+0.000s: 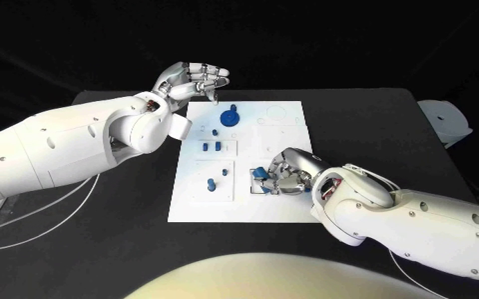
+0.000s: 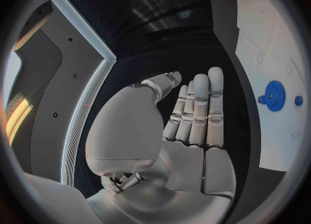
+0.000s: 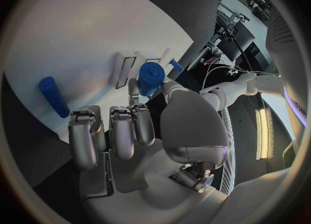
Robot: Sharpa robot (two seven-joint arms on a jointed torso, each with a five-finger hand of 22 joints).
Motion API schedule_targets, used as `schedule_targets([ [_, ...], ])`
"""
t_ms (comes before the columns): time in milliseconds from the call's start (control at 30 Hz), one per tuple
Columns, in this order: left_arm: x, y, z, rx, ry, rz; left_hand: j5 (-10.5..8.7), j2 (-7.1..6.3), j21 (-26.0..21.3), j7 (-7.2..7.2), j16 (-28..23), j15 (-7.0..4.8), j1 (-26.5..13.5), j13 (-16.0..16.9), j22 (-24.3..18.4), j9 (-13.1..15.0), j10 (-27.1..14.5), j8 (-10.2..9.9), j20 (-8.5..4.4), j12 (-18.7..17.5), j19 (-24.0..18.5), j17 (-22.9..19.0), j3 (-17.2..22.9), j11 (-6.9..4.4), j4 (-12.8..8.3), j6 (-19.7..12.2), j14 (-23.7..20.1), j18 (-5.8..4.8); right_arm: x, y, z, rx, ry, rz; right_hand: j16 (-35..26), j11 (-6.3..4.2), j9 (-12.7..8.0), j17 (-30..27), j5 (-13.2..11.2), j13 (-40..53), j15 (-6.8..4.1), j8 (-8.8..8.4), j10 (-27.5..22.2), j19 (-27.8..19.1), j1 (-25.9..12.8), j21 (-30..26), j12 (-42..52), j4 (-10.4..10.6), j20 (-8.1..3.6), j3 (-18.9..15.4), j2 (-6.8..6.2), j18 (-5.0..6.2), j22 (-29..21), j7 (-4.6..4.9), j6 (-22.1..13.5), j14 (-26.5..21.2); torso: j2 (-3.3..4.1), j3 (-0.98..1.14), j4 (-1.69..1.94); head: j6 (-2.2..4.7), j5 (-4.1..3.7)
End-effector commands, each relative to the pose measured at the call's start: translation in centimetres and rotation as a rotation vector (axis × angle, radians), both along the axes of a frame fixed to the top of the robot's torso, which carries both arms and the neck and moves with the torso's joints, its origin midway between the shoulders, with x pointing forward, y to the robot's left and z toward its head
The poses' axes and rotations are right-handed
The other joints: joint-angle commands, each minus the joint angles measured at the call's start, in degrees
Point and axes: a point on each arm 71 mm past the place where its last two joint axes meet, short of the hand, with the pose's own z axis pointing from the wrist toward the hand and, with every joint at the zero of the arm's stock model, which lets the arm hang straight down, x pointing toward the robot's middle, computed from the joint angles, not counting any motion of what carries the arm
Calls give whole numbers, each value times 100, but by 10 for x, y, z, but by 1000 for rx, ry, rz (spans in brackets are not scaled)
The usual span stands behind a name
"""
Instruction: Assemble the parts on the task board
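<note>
Blue plastic parts sit on the white task board (image 1: pixel 284 202), which lies mid-surface; I take the board as my landmark.

My right hand (image 1: pixel 282 176) is over the board's near-right area, fingers (image 3: pixel 132 126) closed round a short blue cylinder (image 3: pixel 150 77). In the right wrist view the cylinder stands out past the fingertips, its long axis pointing away from the palm toward the board's face, just beside two rectangular slots. Whether its tip touches the board, I can't tell.

A blue peg (image 3: pixel 54 96) lies flat on the board, near that hand, to the side of the fingers.

The blue gear (image 1: pixel 230 116) sits at the board's far-left part, w/ small blue pegs between it and the board's middle.

My left hand (image 1: pixel 192 81) hovers just beyond the board's far-left corner, holding nothing, fingers loosely curled in the head view, straight and side by side in its wrist view.

Judgement: the right hand is the working one; next move likely means lining the cylinder's axis up w/ its seat. Tilt could jam it.
</note>
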Motion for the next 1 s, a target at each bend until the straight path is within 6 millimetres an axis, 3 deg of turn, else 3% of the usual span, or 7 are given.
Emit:
schedule_targets([
  [33, -1, -3, 1, -8, -6, -18, 27, 33, -29, 24, 35, 10, -2, -6, -6, -10, -50, -9, 51, 19, -2, -6, -12, -7, -9, -43, -32, 43, 1, 0, -2, -24, -9, 5, 28, -48, 23, 1103, -21, 932, -42, 47, 212, 599, -102, 26, 19, -2, -52, -62, -24, -81, 1510, -233, 241, 508, -2, -2, -5, -3, 5],
  [100, -1, -3, 1, -8, -6, -17, 27, 33, -29, 24, 35, 10, -2, -6, -6, -10, -50, -9, 51, 19, -2, -6, -12, -7, -9, -43, -32, 43, 2, -1, -2, -26, -12, 2, 17, -52, 52, 1076, 263, 917, -47, 85, 195, 599, -181, 26, -18, -11, -61, -186, -103, -81, 1510, -236, 194, 503, -1, -4, -4, -7, 9],
  [267, -1, -3, 1, -7, -5, -16, 28, 35, -32, 24, 42, 11, -5, -9, -9, -12, -62, -7, 53, 36, -3, -14, -16, -7, -10, -46, -36, 43, 4, -1, -3, -27, -18, -2, 10, -43, 70, 1060, 298, 884, -41, 110, 162, 599, -301, 26, -80, -1, -58, -307, -130, -81, 1510, -225, 153, 498, -1, 0, -3, -10, 9],
  [367, -1, -3, 1, -7, -5, -15, 28, 35, -32, 24, 42, 11, -5, -9, -9, -12, -62, -7, 53, 36, -3, -14, -16, -7, -10, -46, -36, 43, 4, 0, -2, -23, -25, -1, 4, -36, 89, 1050, 184, 872, -35, 141, 146, 599, -422, 26, -110, -1, -53, -435, -124, -81, 1510, -220, 124, 496, -1, 4, -1, -9, 13],
  [500, -1, -3, 1, -6, -4, -14, 28, 35, -32, 24, 42, 11, -5, -9, -9, -12, -62, -7, 53, 36, -3, -14, -16, -7, -10, -46, -36, 43, 4, 2, -2, -16, -34, 4, 2, -25, 122, 1047, -261, 848, -23, 202, 115, 599, -645, 26, -176, 3, -41, -787, -75, -81, 1510, -207, 65, 495, -3, 2, -6, -12, 19],
  [700, -1, -3, 1, -6, -3, -15, 28, 36, -34, 26, 44, 12, -8, -12, -10, -13, -74, -8, 53, 39, -3, -18, -17, -5, -10, -52, -38, 43, 4, 2, 0, -6, -51, 2, 6, -10, 135, 1062, -514, 802, -11, 246, 71, 599, -752, 26, -275, 7, -28, -1235, 62, -81, 1510, -193, 3, 498, -4, 1, -11, -18, 19],
  [1000, -1, -2, 1, -5, -1, -14, 28, 36, -34, 26, 45, 12, -8, -12, -10, -14, -75, -9, 53, 39, -3, -18, -17, -5, -10, -53, -38, 43, 3, 1, 2, -2, -70, 5, 5, -10, 136, 1060, -512, 803, -10, 255, 71, 599, -724, 26, -279, 3, -26, -1278, 122, -81, 1510, -193, -1, 497, -6, 1, -2, -26, 14],
])
